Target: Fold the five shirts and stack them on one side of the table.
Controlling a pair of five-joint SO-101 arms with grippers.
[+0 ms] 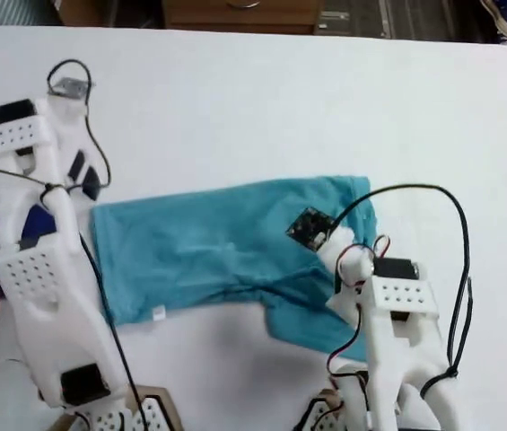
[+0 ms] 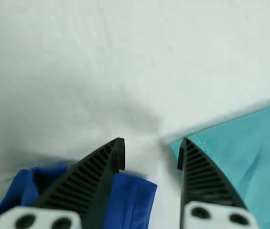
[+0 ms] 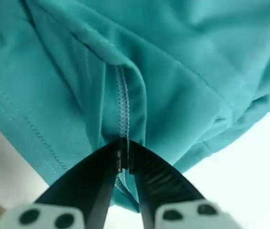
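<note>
A teal shirt (image 1: 208, 256), soft, light and likely floppy, lies partly folded mid-table (image 1: 235, 108), a seam near its right end pinched in the right gripper (image 3: 123, 160), while the left gripper (image 2: 149, 155) hangs parted between a blue shirt (image 2: 130, 195) and the teal shirt's left edge, probably the best hold.

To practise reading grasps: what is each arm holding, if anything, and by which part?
The right gripper pinches the teal shirt at a stitched seam on a fold. The left gripper is open, holding nothing.
</note>
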